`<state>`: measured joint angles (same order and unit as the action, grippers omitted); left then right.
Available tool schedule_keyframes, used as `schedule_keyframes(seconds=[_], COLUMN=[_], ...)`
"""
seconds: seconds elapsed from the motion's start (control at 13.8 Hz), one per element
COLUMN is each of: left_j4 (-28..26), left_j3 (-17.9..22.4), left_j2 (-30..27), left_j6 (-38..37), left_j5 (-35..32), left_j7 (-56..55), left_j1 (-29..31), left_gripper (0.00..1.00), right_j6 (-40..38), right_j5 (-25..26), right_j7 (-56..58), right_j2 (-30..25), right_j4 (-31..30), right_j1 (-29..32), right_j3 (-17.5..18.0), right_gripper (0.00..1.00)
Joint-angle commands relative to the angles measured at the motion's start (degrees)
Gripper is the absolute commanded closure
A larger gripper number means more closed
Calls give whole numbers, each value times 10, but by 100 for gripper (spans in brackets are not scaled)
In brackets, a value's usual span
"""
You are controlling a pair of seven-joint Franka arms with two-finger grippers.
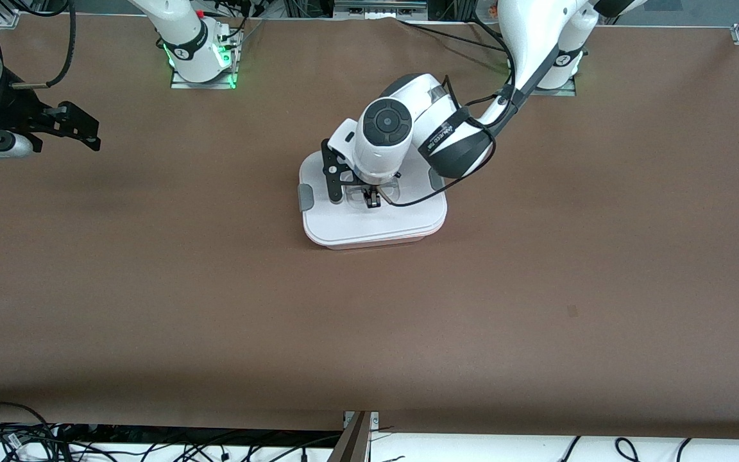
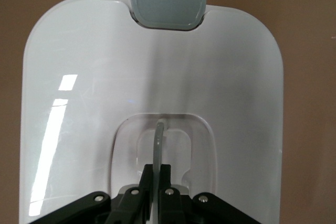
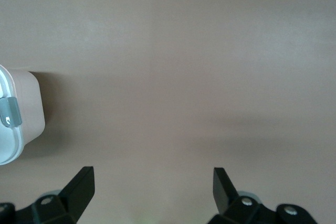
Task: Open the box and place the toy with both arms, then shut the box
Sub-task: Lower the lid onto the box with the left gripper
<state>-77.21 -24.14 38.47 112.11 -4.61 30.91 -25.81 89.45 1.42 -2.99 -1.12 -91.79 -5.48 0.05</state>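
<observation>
Front view showed the box (image 1: 373, 221) resting on the brown table (image 1: 369, 321) near its middle, toward the robots' bases, with the white lid (image 1: 401, 218) seated on the pale pink tub. 1 grey clip (image 1: 305, 197) sat on the lid edge toward the right arm's end; a 2nd clip (image 1: 435, 179) was partly hidden under the left arm. The left gripper (image 1: 373, 199) was down on the lid's centre, at the clear recessed handle (image 1: 387, 191).

The left wrist view confirmed it: the left gripper (image 2: 156, 179) had both fingers (image 2: 167, 174) pressed together on the thin upright handle (image 2: 157, 140), grasping it. The lid (image 2: 220, 77) filled that view, with a grey clip (image 2: 167, 11) at its edge.

The right gripper (image 1: 77, 125) waited over bare table at the right arm's end, well apart from the box. The right wrist view showed the right gripper (image 3: 152, 187) released, fingers (image 3: 81, 184) spread wide, holding nothing, with a corner of the box (image 3: 23, 108) and 1 clip (image 3: 9, 111) at the frame edge.

The toy was not visible in any view.
</observation>
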Motion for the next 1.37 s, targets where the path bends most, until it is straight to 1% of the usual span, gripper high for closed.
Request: schedule_keyframes(seconds=[0.0, 0.29, 0.65, 0.72, 0.87, 1.01, 1.3], left_j4=[9, 8, 3, 5, 4, 4, 2], left_j3=[2, -2, -2, 0, -2, -5, -2], left_j2=[5, -8, -7, -7, -19, -21, -17], left_j6=[14, 7, 7, 7, -13, -15, -15], left_j5=[-35, -34, -35, -35, -36, -60, -69], left_j7=[-23, -38, -36, -33, -32, -34, -31], left_j1=[-2, -8, -14, -15, -14, -22, -28], left_gripper=[100, 100, 100, 100, 100, 100, 100], right_j6=[-2, -2, -2, -2, -2, -2, -2], right_j5=[8, 9, 9, 15, 20, 21, 21], right_j7=[-3, -2, -3, -3, -4, -3, -3], right_j2=[6, 6, 6, 6, 6, 6, 6], right_j4=[14, 14, 15, 15, 15, 15, 15], right_j1=[1, 0, 1, 1, -1, -1, 0], right_j3=[0, 0, 0, 0, 0, 0, 0], right_gripper=[0, 0, 0, 0, 0, 0, 0])
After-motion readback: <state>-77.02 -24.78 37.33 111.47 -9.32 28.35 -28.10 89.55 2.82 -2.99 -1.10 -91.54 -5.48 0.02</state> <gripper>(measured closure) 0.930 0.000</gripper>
